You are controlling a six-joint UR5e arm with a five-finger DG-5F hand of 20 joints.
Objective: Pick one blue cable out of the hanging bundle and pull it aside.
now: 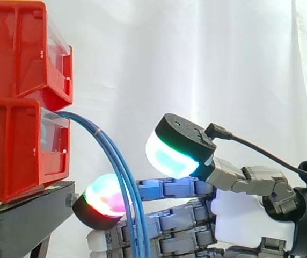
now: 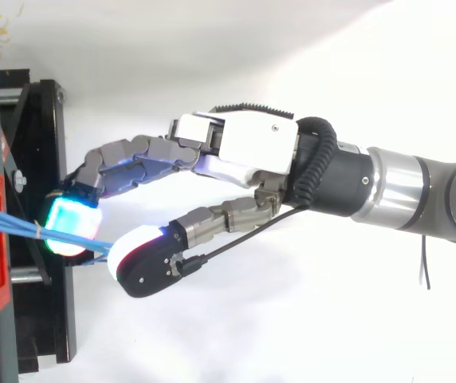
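Red bins point(image 1: 19, 150) sit stacked on a black stand point(image 1: 30, 215). Blue cables point(image 1: 105, 144) arc out of the lower bin and hang down across the outstretched fingers point(image 1: 169, 189) of the hand point(image 1: 250, 215). Its thumb pad point(image 1: 169, 156) stands raised above them and apart, so the hand is open and grips nothing.

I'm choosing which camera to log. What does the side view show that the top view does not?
Side view: the red bins stacked two high, the blue cables arching from the lower one and hanging across the robot hand's fingers. Top view: the arm's grey wrist, and the sideways gap between thumb pad and finger pad. Both: the cables, the open robot hand, the black stand.
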